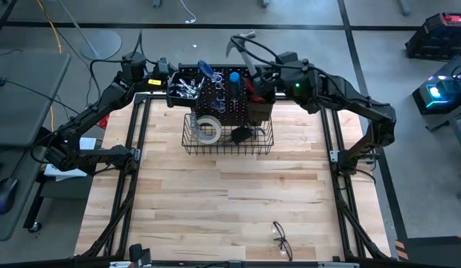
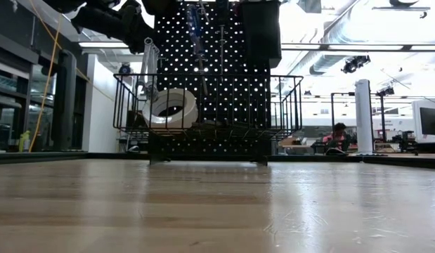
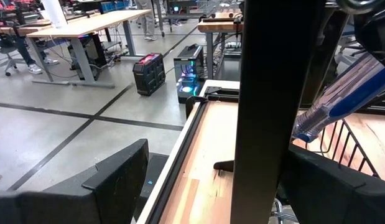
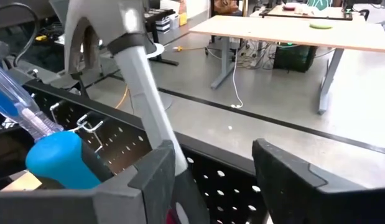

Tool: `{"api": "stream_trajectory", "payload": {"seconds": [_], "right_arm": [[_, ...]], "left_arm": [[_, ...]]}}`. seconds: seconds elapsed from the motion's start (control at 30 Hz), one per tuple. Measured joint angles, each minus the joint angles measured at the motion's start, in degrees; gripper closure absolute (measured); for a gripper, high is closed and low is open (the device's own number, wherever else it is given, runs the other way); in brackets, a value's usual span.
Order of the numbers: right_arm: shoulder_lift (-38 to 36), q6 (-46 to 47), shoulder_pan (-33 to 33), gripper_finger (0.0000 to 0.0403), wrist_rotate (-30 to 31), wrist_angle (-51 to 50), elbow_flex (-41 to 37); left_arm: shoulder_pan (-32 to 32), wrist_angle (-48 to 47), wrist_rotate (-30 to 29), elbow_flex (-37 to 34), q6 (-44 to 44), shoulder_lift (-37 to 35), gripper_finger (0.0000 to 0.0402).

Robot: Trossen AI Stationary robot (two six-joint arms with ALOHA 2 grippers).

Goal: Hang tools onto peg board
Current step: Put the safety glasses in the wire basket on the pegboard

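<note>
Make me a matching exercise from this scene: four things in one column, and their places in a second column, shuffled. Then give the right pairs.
Things:
1. white tape roll
2. safety glasses
3. silver wrenches
4. hammer

Places:
A. in the black bin at the peg board's left end, seen from above
B. lying in the wire basket
C. on the bare wooden table, near its front edge
D. at the right gripper, head up above the board's top

Pairs: 1-B, 2-C, 3-A, 4-D
</note>
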Motion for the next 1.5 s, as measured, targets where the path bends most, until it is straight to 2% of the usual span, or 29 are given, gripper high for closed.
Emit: {"api": "stream_trajectory", "payload": {"seconds": [0.33, 0.57, 0.9, 0.97, 1.13, 1.27, 1.33, 1.5], "right_arm": [[0.0, -0.5, 0.0, 0.0199, 0.2, 0.4, 0.0], [-1.1, -6.5, 0.2, 0.0199, 0.0, 4.9, 0.0], [-2.5, -10.6, 2.7, 0.0199, -0.2, 3.9, 5.7], [-2.5, -9.5, 3.1, 0.0199, -3.6, 3.5, 6.2], [-2.5, 0.8, 3.0, 0.0199, -24.5, -6.4, 7.0], [-2.1, 11.1, 5.4, 0.0199, -37.4, -14.7, 7.0], [-1.3, 16.5, 8.0, 0.0199, -40.1, -19.8, 7.1], [4.0, 30.1, 16.3, 0.0199, -40.8, -40.7, 7.0]], "left_arm": [[0.0, 0.0, 0.1, 0.0, 0.0, 0.0, 0.0078], [0.0, 0.0, 0.0, 0.0, 0.0, 0.0, 0.0078], [0.0, 0.0, 0.1, 0.0, 0.5, 0.0, 0.0078], [0.0, 0.0, 0.1, 0.0, 0.5, 0.0, 0.0078], [0.0, 0.0, 0.1, 0.0, 0.5, 0.0, 0.0078], [0.0, 0.0, 0.1, 0.0, 1.4, 0.0, 0.0078], [0.0, 0.0, 0.0, 0.0, 1.4, 0.0, 0.0078], [0.0, 0.1, 0.1, 0.0, 1.4, 0.0, 0.0078]]}}
